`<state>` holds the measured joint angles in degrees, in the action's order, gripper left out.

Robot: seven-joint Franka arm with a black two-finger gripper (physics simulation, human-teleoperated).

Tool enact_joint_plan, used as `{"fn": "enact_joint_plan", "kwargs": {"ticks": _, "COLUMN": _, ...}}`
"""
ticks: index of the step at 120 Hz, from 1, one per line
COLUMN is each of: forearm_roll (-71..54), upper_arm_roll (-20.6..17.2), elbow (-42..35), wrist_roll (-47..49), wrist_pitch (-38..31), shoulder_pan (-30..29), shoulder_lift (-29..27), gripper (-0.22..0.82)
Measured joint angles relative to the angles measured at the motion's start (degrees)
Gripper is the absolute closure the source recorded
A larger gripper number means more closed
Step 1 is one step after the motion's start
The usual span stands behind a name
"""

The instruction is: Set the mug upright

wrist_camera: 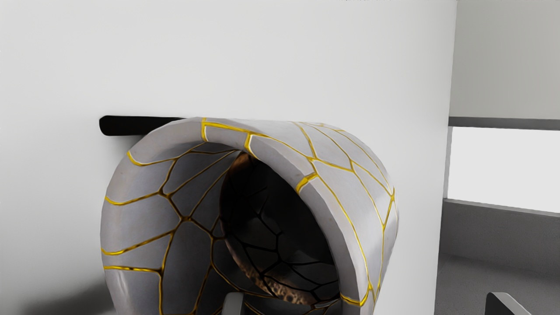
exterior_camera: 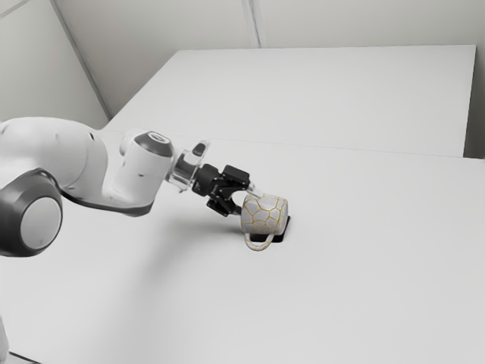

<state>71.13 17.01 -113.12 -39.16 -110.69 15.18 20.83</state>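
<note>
The pincer [exterior_camera: 247, 200] stands open, its two fingers set wide apart, at the mug's mouth. In the wrist view one fingertip [wrist_camera: 234, 304] lies over the hollow of the mug [exterior_camera: 265, 215], the other well outside it, so the wall runs between them with no grip from both sides. That placing looks meant for a pinch on the wall, which would give a hold for swinging the mouth upward.

Just ahead of the pincer, the mug lies on its side, mouth toward the fingers and base away, so it is not upright. The handle [exterior_camera: 259, 243] hangs off the side nearer the exterior camera, clear of the fingers. Partly beneath the mug is a flat black slab [exterior_camera: 278, 238]; whether it carries the mug's weight I cannot tell. An uneven footing there could make the mug rock or roll. Farther out, the pale bench [exterior_camera: 364, 250] spreads beyond the mug.
</note>
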Motion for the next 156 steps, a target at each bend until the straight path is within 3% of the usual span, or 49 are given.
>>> {"fn": "enact_joint_plan", "kwargs": {"ticks": 33, "forearm_roll": 1.9, "upper_arm_roll": -0.1, "elbow": -0.4, "wrist_roll": 0.0, "wrist_pitch": -1.8, "shoulder_pan": 0.8, "shoulder_lift": 0.2, "gripper": 0.31}}
{"fn": "enact_joint_plan", "kwargs": {"ticks": 48, "forearm_roll": 2.8, "upper_arm_roll": -0.2, "elbow": -0.7, "wrist_roll": 0.1, "wrist_pitch": -2.7, "shoulder_pan": 1.0, "shoulder_lift": 0.4, "gripper": 0.52}}
{"fn": "enact_joint_plan", "kwargs": {"ticks": 83, "forearm_roll": 5.0, "upper_arm_roll": -0.8, "elbow": -0.2, "wrist_roll": 0.2, "wrist_pitch": -3.6, "shoulder_pan": 1.5, "shoulder_lift": -0.1, "gripper": 0.72}}
{"fn": "enact_joint_plan", "kwargs": {"ticks": 121, "forearm_roll": 5.0, "upper_arm_roll": -1.2, "elbow": -0.2, "wrist_roll": 0.3, "wrist_pitch": -4.9, "shoulder_pan": 2.0, "shoulder_lift": -2.6, "gripper": 0.74}}
{"fn": "enact_joint_plan", "kwargs": {"ticks": 156, "forearm_roll": -16.2, "upper_arm_roll": -1.1, "elbow": 0.2, "wrist_roll": 9.3, "wrist_pitch": -8.2, "shoulder_pan": 2.6, "shoulder_lift": -8.5, "gripper": 0.73}}
